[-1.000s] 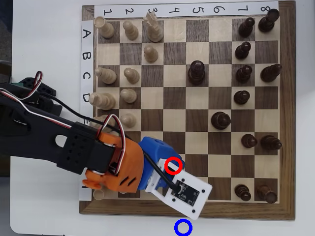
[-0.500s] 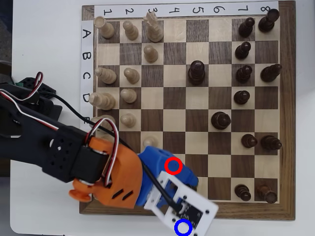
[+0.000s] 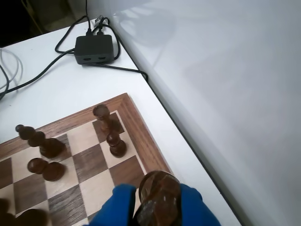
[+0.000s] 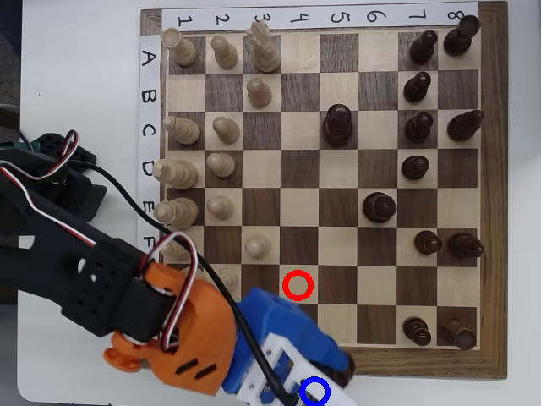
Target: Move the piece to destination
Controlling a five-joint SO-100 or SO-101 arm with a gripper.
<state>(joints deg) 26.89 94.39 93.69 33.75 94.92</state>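
Observation:
My gripper [image 3: 157, 203] has blue fingers [image 3: 120, 205] and is shut on the piece [image 3: 160, 193], a dark brown one with a carved head, at the bottom of the wrist view. It is held over the board's edge, next to the white table. In the overhead view the gripper [image 4: 342, 365] is at the board's bottom edge and the piece is hidden under it. The destination [image 4: 326, 392], a small blue ring, lies just below the board, partly over my gripper's white and blue body.
The chessboard [image 4: 494, 211] carries pale pieces [image 4: 182, 127] on the left and dark pieces [image 4: 418, 127] on the right. A red ring [image 4: 286, 286] marks a square near the gripper. Dark pieces [image 3: 115, 141] and a black cabled box [image 3: 94, 49] show in the wrist view.

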